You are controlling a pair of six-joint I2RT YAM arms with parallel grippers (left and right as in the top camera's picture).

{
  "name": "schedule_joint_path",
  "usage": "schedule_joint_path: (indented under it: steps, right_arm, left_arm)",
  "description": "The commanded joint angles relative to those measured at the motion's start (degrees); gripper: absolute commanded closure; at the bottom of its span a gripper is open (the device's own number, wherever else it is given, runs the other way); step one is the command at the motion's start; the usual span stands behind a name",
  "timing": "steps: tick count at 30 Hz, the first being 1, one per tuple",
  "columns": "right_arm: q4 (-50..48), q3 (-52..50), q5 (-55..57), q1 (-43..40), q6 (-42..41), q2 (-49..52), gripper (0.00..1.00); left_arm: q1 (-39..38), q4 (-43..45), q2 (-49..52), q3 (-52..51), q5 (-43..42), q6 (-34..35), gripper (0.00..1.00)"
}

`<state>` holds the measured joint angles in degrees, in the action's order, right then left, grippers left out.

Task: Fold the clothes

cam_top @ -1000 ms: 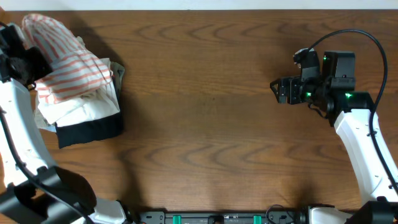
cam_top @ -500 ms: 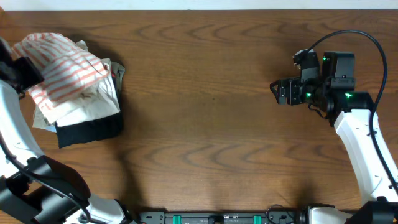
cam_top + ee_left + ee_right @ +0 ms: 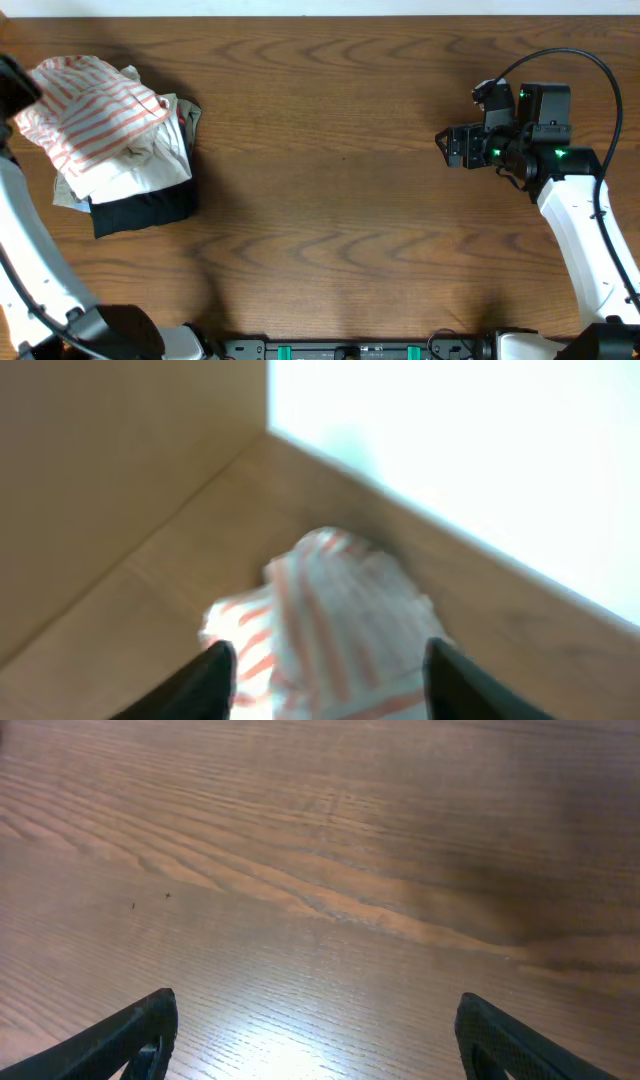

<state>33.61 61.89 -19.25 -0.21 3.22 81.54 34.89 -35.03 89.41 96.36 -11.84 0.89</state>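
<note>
Left claw (image 3: 327, 655) stands open on my wrist feed, its two fingers apart with nothing between them. The shirt (image 3: 330, 600) lies beyond them, blurred. From overhead I see the shirt (image 3: 100, 105) bunched in a loose heap at the worktop's (image 3: 340, 200) far left corner, unfolded, its stripes running at several angles. It sits on top of a small stack: a white garment (image 3: 135, 172) directly under it, a black garment (image 3: 145, 210) at the bottom, and a beige garment (image 3: 190, 115) showing at the stack's right side. Overhead, the left claw is mostly cut off by the picture's left edge, just beside the shirt, and I cannot tell whether it touches the cloth. Right claw (image 3: 447, 147) hangs well apart from the stack, toward the worktop's right edge. Its fingers (image 3: 130, 1030) are spread wide over bare wood, holding nothing.
</note>
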Motion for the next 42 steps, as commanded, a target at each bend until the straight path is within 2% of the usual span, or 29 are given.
schedule_joint_path:
  steps: [1,5,8,10,13,17,20,24,30,33,35,39,42]
  right_arm:
    - [0.1,0.5,0.4,-0.3,0.7,-0.7,0.13]
    - [0.1,0.5,0.4,-0.3,0.7,-0.7,0.13]
    - [0.2,0.5,0.4,-0.3,0.7,-0.7,0.13]
    - [0.5,0.5,0.4,-0.3,0.7,-0.7,0.13]
    - [1.0,0.5,0.4,-0.3,0.7,-0.7,0.13]
    - [1.9,0.5,0.4,-0.3,0.8,-0.7,0.13]
    - [1.9,0.5,0.5,-0.3,1.8,-0.7,0.13]
    - [1.8,0.5,0.9,-0.3,1.8,-0.7,0.13]
    - [1.2,0.5,1.5,-0.3,3.0,-0.7,0.11]
    - [-0.7,0.5,2.3,-0.3,3.3,-0.7,0.07]
    - [-2.5,0.5,4.1,-0.3,3.3,-0.7,0.01]
    - [-6.3,0.5,9.1,-0.4,2.8,-0.7,0.01]
    - [-9.4,0.7,16.8,-0.9,3.3,-0.7,0.01]
  left_arm:
    - [-0.4,2.0,2.3,0.9,-7.2,9.7,0.46]
    - [-1.8,2.5,7.5,0.9,-7.3,14.2,0.43]
    - [-2.7,2.1,12.3,0.9,-10.3,16.7,0.25]
    - [-3.1,0.8,15.7,0.9,-15.7,16.8,0.19]
    - [-3.7,-6.0,19.6,0.8,-17.7,16.8,0.19]
    - [-4.0,-17.2,23.0,-0.7,-10.9,16.8,0.19]
    - [-4.0,-19.3,23.7,-3.0,-8.0,16.8,0.19]
    - [-4.0,-18.3,23.7,-4.0,-8.1,16.3,0.18]
    - [-4.5,-14.1,20.5,-3.9,-15.2,11.6,0.17]
    - [-6.1,-12.7,16.2,-3.9,-15.1,7.5,0.17]
    - [-7.6,-12.2,13.0,-3.9,-14.9,5.0,0.12]
    - [-12.2,-12.3,6.2,-3.9,-9.3,2.3,0.02]
    - [-15.3,-12.9,2.4,-3.9,-8.0,1.2,0.02]
